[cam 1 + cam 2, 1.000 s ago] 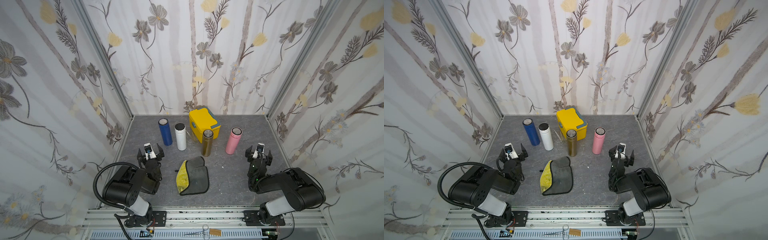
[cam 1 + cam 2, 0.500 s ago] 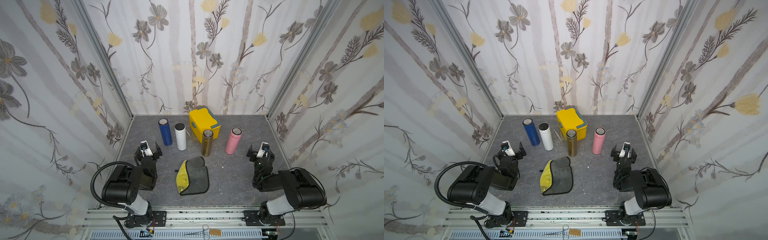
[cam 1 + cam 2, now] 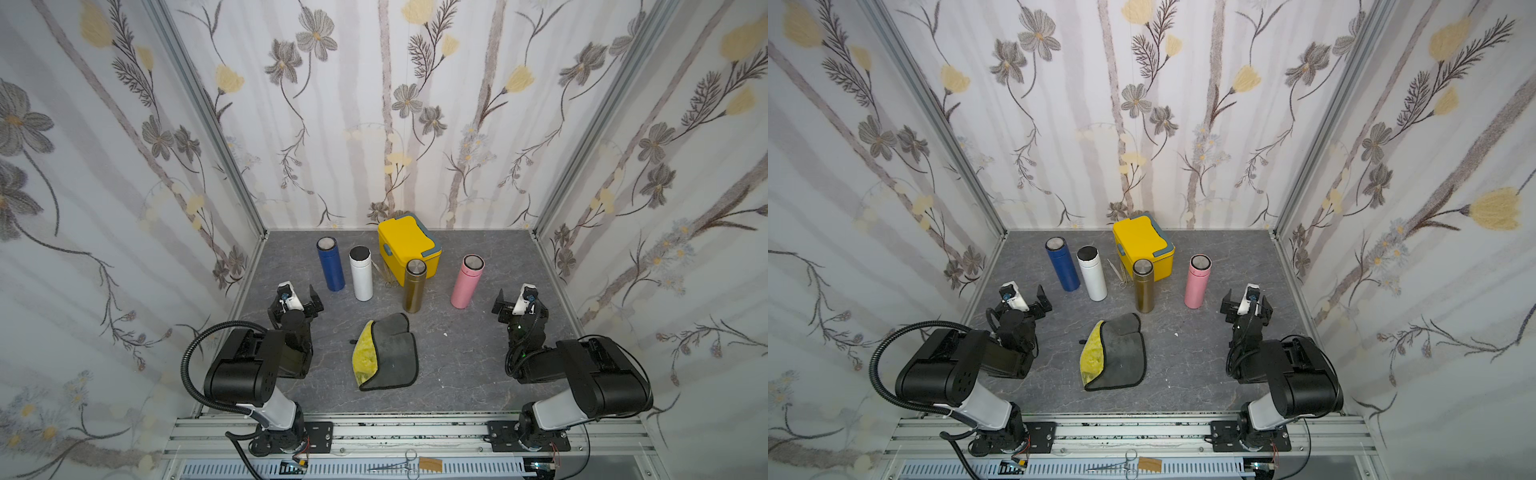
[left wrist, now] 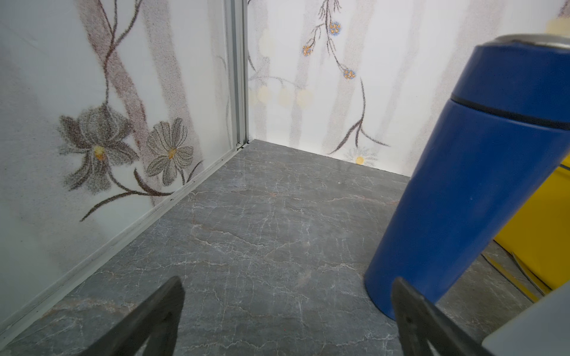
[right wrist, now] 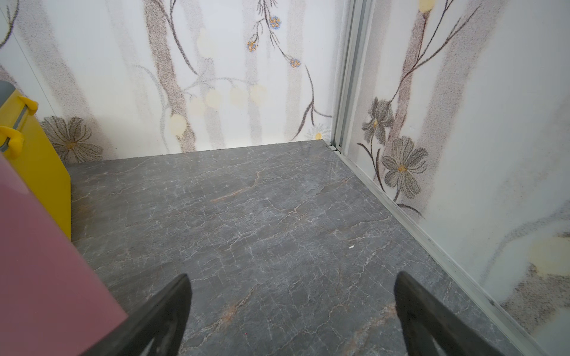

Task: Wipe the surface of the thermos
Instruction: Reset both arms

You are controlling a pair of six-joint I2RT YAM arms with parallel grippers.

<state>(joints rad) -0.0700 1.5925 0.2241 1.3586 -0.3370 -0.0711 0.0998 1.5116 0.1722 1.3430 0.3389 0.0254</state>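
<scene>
I am sitting low at the near side of the tabletop. My left end effector is spread wide and gripping nothing, and my right end effector is standing just as wide and just as empty.

Four thermoses are standing upright in a row ahead of me: the blue thermos, the white thermos, the bronze thermos and the pink thermos. A yellow box is sitting just behind the bronze one.

My left end effector is pointing at bare tabletop near the blue thermos without touching it. My right one is pointing past the pink thermos, also apart from it.

The dark cloth, with a yellow side showing along one edge, is lying between my two arms, in front of the bronze thermos. Neither end effector is touching it.
</scene>
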